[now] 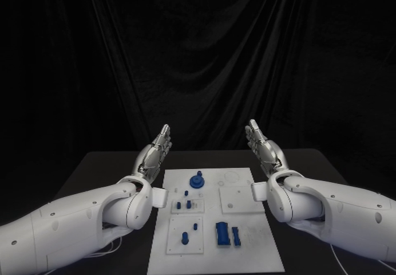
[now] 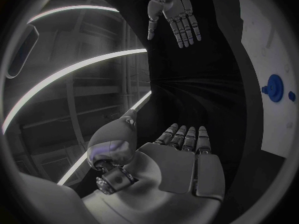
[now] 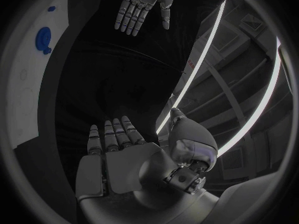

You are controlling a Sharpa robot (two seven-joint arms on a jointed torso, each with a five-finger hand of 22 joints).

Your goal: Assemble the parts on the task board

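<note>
The white task board [image 1: 256, 252] lies in the middle of the black table. On it stand a round blue part [image 1: 196, 181] near the far end, several small blue pegs [image 1: 187, 203] at the left, and two blue blocks [image 1: 224, 233] nearer me. My left hand [image 1: 155, 151] is raised above the table to the left of the board, fingers straight and apart, holding nothing. My right hand [image 1: 265, 150] is raised the same way to the right of the board, empty. The round blue part [image 2: 273, 87] and the board [image 3: 25, 84] show in the wrist views.
Black table [image 1: 99, 166] runs past the board on both sides, with a black curtain behind it. Each wrist view shows the other hand: the right hand [image 2: 173, 12] and the left hand [image 3: 142, 5], both flat and empty.
</note>
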